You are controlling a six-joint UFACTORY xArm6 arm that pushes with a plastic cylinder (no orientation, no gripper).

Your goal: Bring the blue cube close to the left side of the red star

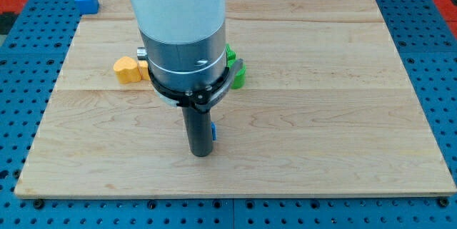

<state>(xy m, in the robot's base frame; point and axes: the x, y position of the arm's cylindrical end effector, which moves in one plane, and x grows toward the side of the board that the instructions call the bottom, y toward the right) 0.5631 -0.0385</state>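
My tip [201,152] sat low on the tabletop [321,115], touching a blue sliver [213,133] at its right; no claw existed to clench; the blue cube [86,1] lay top-left; red star unseen; approach it from the far side.

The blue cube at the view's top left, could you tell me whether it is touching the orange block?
No, the blue cube sits at the board's corner, well apart from the orange block.

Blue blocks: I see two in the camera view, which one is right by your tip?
The small blue block peeking out at the right of my tip. The other, the blue cube, sits far off at the board's top-left corner.
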